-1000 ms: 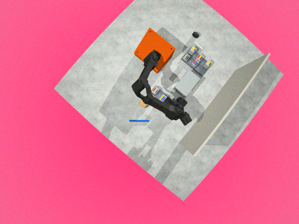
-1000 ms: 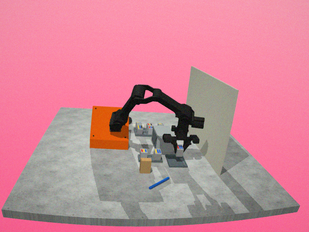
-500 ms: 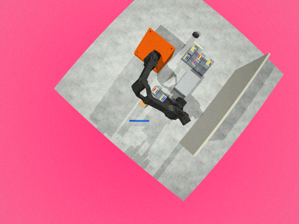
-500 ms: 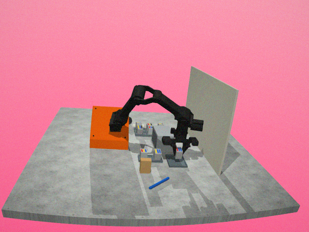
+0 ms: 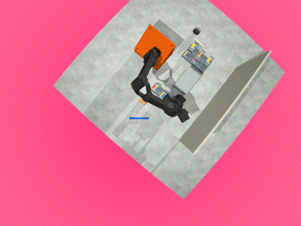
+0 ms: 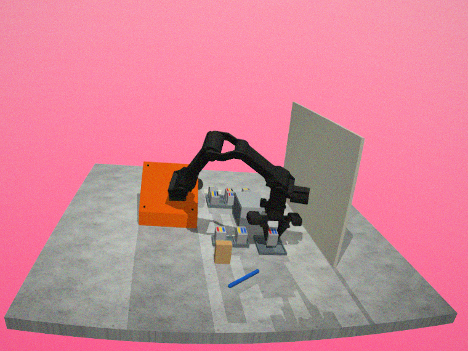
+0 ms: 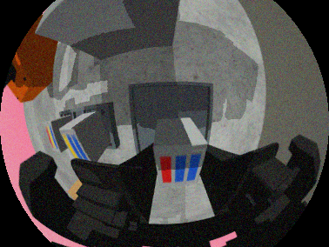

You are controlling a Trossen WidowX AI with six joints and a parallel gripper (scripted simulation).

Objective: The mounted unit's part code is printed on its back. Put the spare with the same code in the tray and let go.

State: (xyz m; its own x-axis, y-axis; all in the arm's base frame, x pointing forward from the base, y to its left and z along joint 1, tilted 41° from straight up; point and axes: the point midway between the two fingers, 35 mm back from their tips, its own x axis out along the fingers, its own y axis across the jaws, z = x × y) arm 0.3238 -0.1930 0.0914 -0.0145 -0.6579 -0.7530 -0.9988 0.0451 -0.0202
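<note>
Spare with red-blue-blue stripes sits clamped in the claw, low over the dark tray; the wrist view alone shows those stripes clearly; from above the arm hides spare and tray; behind, two spares stand beside a tan block on the bench; farther codes are too small to read.
</note>
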